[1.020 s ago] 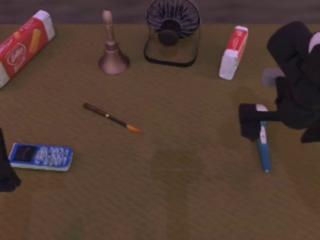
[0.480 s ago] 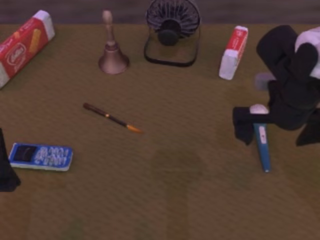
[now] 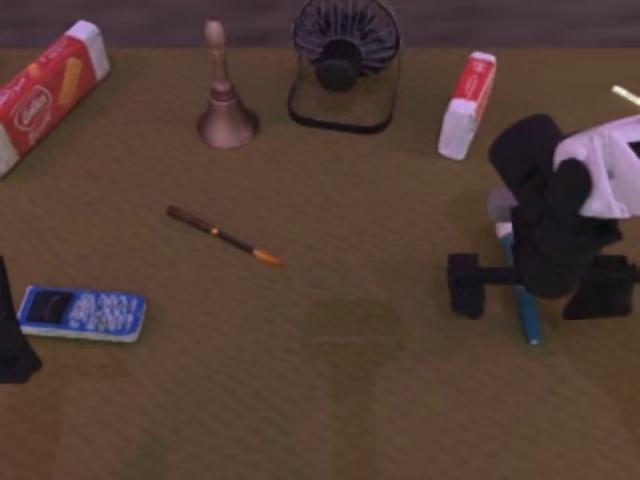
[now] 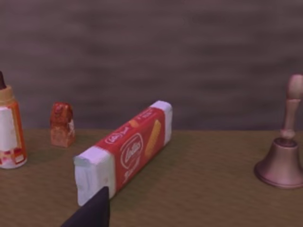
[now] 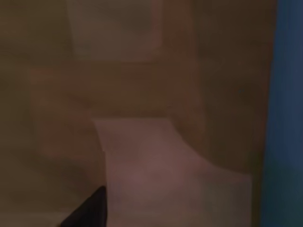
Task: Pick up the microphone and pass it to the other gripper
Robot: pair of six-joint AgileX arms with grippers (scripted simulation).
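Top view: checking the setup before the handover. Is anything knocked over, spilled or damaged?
Nothing stands out. The bell and fan stand upright; the microphone lies flat between the open right gripper's fingers.

No wording can be read anywhere except "Lotus" on the red biscuit pack.

Red biscuit pack [image 3: 45, 90], table's 10 o'clock corner: a white oval logo with script lettering on the red wrapper, not legible from above. From the left wrist camera the same pack [image 4: 124, 152] shows two white ovals with cursive script inside; the larger one reads "Lotus".

Blue phone [image 3: 82, 313], at 8 o'clock: rows of pale keypad marks, no digit readable.

Red-and-white box [image 3: 467, 104], at 1 o'clock: no print discernible.

Bottle [image 4: 10, 130] in the left wrist view: white and orange label, nothing readable.
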